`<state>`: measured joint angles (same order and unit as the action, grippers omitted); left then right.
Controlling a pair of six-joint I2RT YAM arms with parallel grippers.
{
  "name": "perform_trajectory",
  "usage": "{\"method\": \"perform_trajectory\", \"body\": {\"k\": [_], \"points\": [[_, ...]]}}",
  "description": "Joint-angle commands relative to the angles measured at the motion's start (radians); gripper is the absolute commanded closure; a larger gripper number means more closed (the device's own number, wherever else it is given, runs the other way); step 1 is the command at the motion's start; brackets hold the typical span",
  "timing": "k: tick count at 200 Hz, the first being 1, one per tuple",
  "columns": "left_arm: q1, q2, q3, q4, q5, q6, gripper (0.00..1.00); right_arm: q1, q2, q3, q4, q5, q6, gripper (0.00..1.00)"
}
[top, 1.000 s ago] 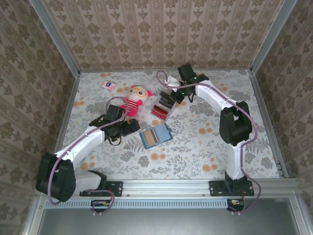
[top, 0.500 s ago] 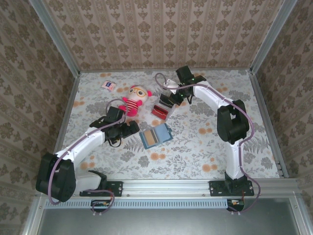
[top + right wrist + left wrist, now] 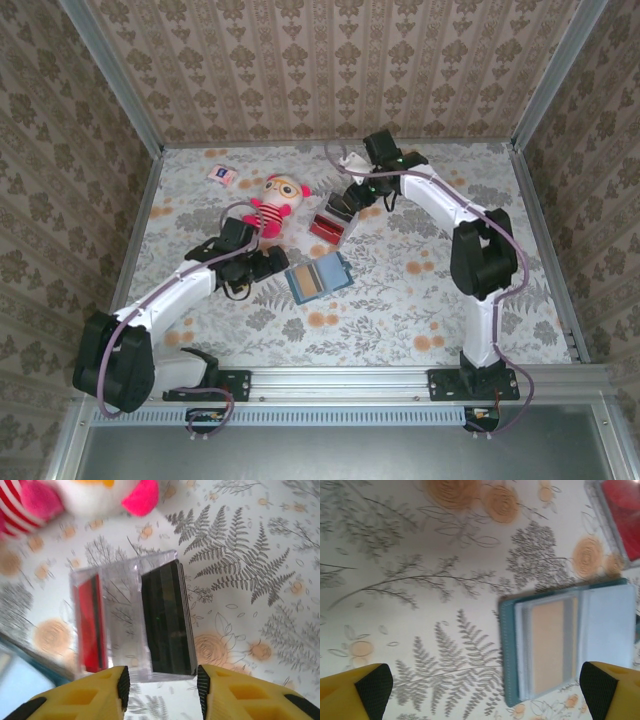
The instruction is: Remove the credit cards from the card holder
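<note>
Left gripper (image 3: 262,265), jaws wide and empty, hovers just left of the soft teal folding card holder (image 3: 318,277), lying open with a tan flat card (image 3: 547,645) in its slot. Beyond, right gripper (image 3: 161,685) stands part-open, empty, over stacked red and dark thin cards (image 3: 328,225).

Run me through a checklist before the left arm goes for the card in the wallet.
1. Left pincer open: ok.
2. Wallet lying open, slots up: ok.
3. Tan card showing in a slot: ok.
4. Left pincer centred on wallet: not ok, wallet sits off to one side.
5. Right pincer open, away from wallet: ok.
6. More cards under the tan one: cannot tell.
</note>
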<state>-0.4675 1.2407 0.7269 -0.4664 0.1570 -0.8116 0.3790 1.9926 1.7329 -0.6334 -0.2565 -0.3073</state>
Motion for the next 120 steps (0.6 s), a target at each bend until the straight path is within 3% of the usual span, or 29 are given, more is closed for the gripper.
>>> {"method": "perform_trajectory", "body": {"k": [1,25,41,88,120], "points": [[-0.029,0.016,0.014,0.037,0.024,-0.013,0.0,0.012,-0.116,-0.076,0.006,-0.118,0.24,0.55],[-0.05,0.037,0.021,0.068,0.046,-0.025,0.06,0.027,-0.214,-0.253,0.134,-0.202,0.468,0.49],[-0.071,0.048,0.016,0.102,0.057,-0.05,0.09,0.056,-0.256,-0.344,0.174,-0.254,0.538,0.52],[-0.096,0.117,0.005,0.196,0.096,-0.112,0.33,0.188,-0.268,-0.522,0.274,-0.138,0.751,0.54],[-0.11,0.16,0.002,0.248,0.123,-0.139,0.46,0.235,-0.212,-0.551,0.271,-0.077,0.834,0.59]]}}
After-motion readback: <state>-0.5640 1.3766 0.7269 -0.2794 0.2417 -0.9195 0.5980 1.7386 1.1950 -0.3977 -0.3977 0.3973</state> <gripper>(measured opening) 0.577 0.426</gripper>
